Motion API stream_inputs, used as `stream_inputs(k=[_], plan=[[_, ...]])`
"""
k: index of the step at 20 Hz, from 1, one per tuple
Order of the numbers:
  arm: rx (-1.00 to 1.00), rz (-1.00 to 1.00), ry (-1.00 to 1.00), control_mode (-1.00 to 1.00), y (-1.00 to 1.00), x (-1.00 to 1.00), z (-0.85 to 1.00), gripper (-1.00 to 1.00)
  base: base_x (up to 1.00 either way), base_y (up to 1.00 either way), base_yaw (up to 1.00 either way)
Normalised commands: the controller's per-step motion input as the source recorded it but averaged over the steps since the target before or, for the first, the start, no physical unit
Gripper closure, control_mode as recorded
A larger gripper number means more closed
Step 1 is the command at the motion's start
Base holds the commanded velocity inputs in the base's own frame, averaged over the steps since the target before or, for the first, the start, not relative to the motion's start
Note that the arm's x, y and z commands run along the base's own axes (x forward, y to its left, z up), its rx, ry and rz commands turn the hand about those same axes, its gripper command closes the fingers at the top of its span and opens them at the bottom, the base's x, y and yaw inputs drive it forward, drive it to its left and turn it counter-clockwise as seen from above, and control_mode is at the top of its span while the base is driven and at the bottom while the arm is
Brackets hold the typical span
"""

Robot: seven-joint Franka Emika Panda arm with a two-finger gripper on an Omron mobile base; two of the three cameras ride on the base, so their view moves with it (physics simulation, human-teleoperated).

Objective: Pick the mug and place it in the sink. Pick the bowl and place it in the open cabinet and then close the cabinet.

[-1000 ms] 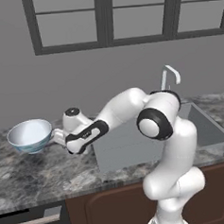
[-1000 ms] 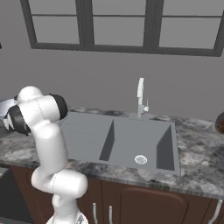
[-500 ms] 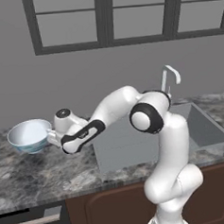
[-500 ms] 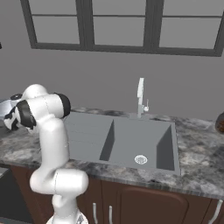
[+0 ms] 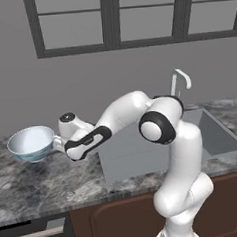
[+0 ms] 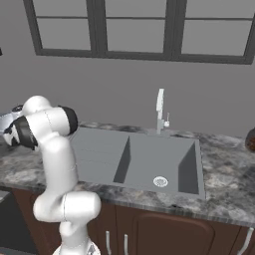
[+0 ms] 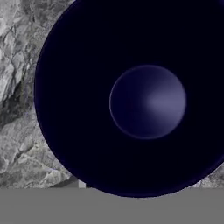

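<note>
The bowl (image 5: pixel 31 142) rests on the dark marble counter (image 5: pixel 40 188) at the far left, white inside with a pale blue-green outer side. My gripper (image 5: pixel 56 143) reaches in sideways from the right and meets the bowl's right rim; its fingers are too hidden to tell their state. In the hand view the mug (image 7: pixel 148 101) looms very close as a large dark round shape with a paler circle in its middle. The sink (image 6: pixel 144 162) is a grey basin with a ribbed drainboard and a chrome tap (image 6: pixel 160 112). The cabinet is out of view.
A grey wall with a dark-framed window (image 5: pixel 113 20) runs behind the counter. A dark brown object (image 6: pixel 250 140) sits at the counter's far right edge. Reddish-brown cupboard fronts (image 6: pixel 164 234) lie below, and a dark appliance front (image 5: pixel 33 234) sits under the bowl's side.
The arm has stretched further left, bringing the gripper up against the bowl's right rim, and the hand has tilted a little. The bowl has stayed where it was.
</note>
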Motion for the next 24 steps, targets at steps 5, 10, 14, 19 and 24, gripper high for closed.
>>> stream_inputs(k=[5,10,14,19,24], plan=[[0.00,0.07,-0.02,-1.00,-0.65,-0.21,0.06,1.00,0.00,0.00,0.00],[0.01,0.12,-0.02,-1.00,-0.51,-0.27,0.42,1.00,0.00,0.00,0.00],[0.01,0.14,0.01,-1.00,-0.60,-0.24,0.62,1.00,0.00,0.00,0.00],[0.01,0.12,0.14,-1.00,-0.65,-0.16,0.55,1.00,0.00,0.00,0.00],[0.00,0.08,0.03,-1.00,-0.73,-0.20,0.39,1.00,0.00,0.00,0.00]])
